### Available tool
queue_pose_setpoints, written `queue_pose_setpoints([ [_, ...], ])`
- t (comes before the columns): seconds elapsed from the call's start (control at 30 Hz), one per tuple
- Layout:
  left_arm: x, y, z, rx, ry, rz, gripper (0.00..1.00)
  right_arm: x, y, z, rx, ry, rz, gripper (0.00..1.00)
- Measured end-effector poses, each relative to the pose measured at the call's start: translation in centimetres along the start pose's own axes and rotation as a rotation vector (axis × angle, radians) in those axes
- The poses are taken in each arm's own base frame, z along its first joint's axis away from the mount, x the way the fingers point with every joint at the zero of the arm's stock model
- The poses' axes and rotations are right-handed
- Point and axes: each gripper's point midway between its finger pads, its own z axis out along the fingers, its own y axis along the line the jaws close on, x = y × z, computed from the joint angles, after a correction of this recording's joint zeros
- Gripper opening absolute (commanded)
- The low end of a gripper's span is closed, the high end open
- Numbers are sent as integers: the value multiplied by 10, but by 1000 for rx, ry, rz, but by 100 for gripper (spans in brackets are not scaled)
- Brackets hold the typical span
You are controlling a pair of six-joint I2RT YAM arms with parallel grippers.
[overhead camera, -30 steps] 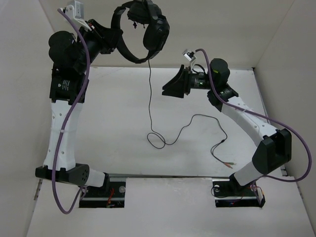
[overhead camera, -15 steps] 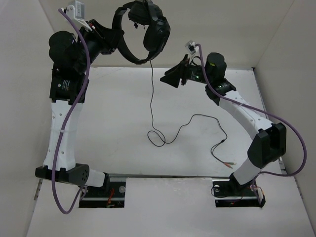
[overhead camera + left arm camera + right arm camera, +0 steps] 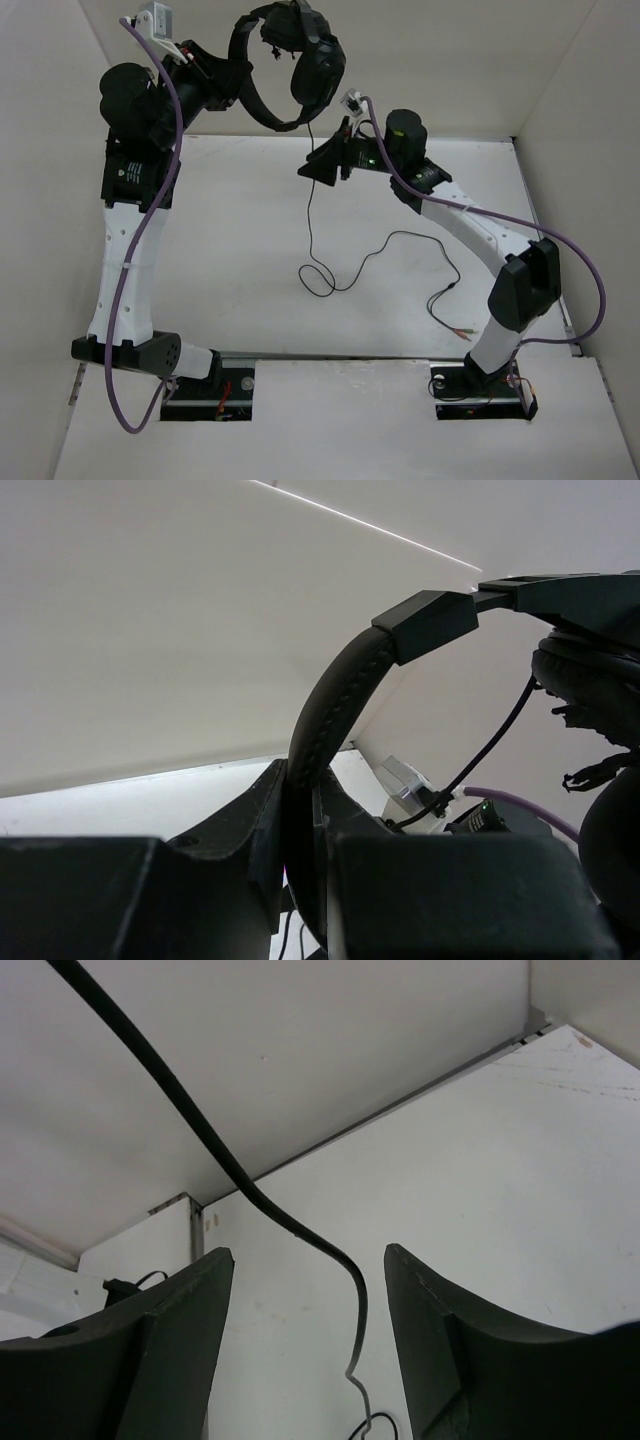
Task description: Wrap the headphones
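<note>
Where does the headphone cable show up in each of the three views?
Top view: the cable hangs from the headphones near top centre, drops past the right gripper, then loops across the table to the plugs at lower right.
Left wrist view: a short stretch slants down at right, below the band.
Right wrist view: it runs from top left down between the open jaws.
Shared landmark: the cable's hanging stretch just below the headphones.

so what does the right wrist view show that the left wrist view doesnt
Only the right wrist view shows the right gripper, its jaws open, with the thin cable running down between them, untouched, toward the table. Only the left wrist view shows the left gripper shut on the headband, plus an earcup. Both show the headphones' cable and the white walls.
</note>
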Motion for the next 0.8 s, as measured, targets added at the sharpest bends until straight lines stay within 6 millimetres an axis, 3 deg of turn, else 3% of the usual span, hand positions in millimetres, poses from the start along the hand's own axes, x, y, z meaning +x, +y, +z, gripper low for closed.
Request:
queue_pose_setpoints([
  [0.2, -2, -1, 1, 2, -5, -18, 0, 11, 2, 11, -9, 14, 2, 62],
  [0.5, -19, -4, 2, 8, -47, -61, 0, 68, 18, 46, -71, 102, 69, 55],
  [0.63, -39, -3, -2, -2, -100, -57, 0, 92, 32, 52, -107, 132, 98, 52],
  [0.8, -74, 13, -12, -80, -212, -32, 0, 137, 39, 49, -118, 205, 149, 52],
])
